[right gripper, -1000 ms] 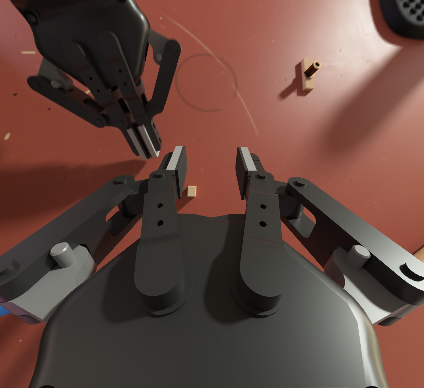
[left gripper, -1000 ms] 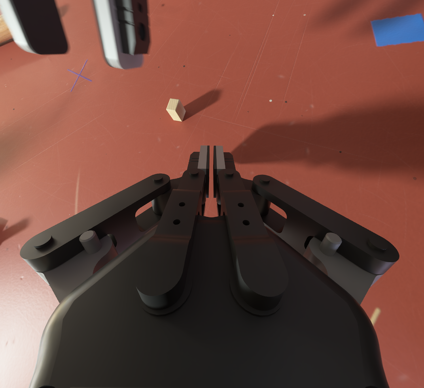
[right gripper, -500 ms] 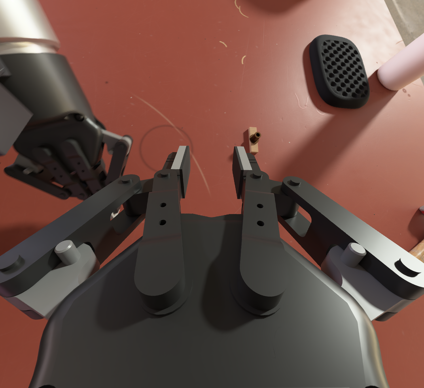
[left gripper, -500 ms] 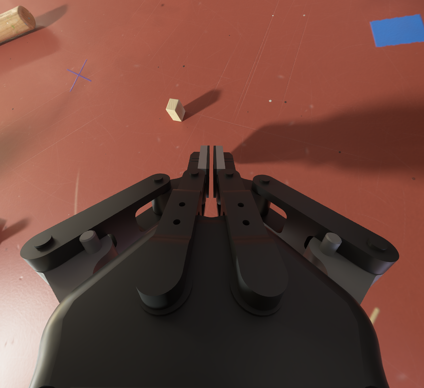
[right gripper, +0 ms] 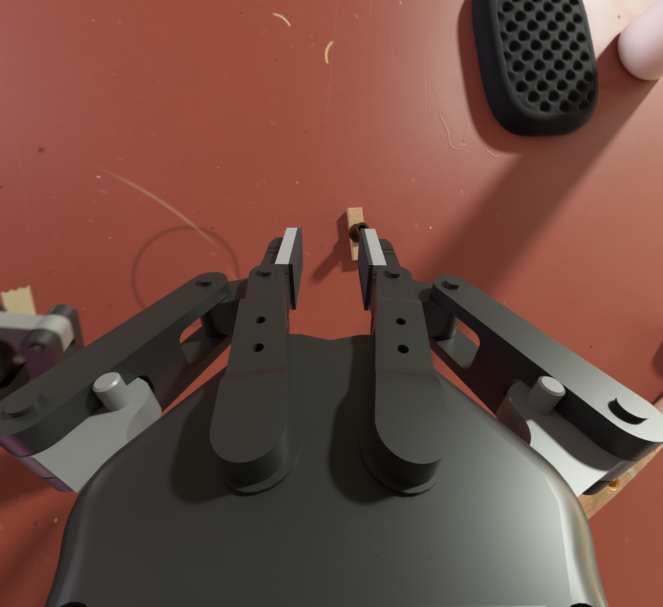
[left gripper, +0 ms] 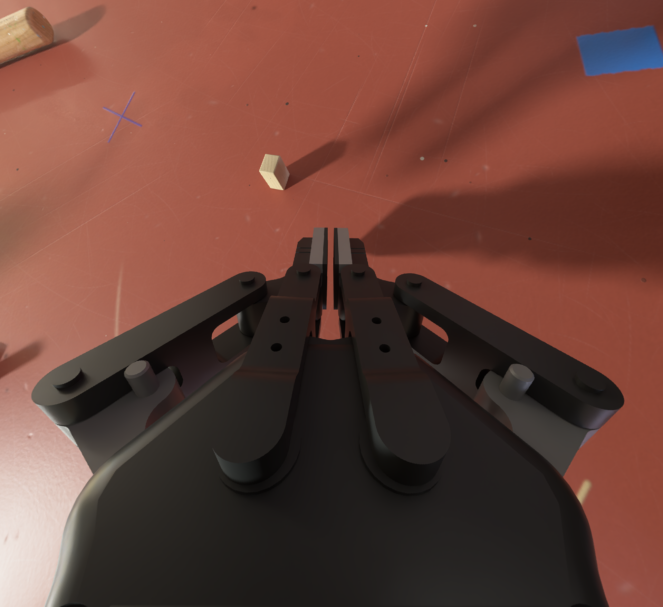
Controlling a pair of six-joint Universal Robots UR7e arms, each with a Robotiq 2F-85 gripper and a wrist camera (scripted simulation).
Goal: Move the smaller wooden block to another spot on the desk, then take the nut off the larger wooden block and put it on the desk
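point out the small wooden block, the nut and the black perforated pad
small wooden block point(left gripper: 274, 172): left wrist view, on its near side face
nut point(right gripper: 355, 231): right wrist view, on its dark brown body
black perforated pad point(right gripper: 538, 48): right wrist view, on its holed top

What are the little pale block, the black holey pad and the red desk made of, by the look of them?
Small block: pale unfinished wood, with faint grain and a matte surface.
Black pad: probably rubber or soft plastic, matte, with rounded edges and a honeycomb of holes.
Desk: a smooth red coated or laminate surface, slightly shiny and finely scratched.
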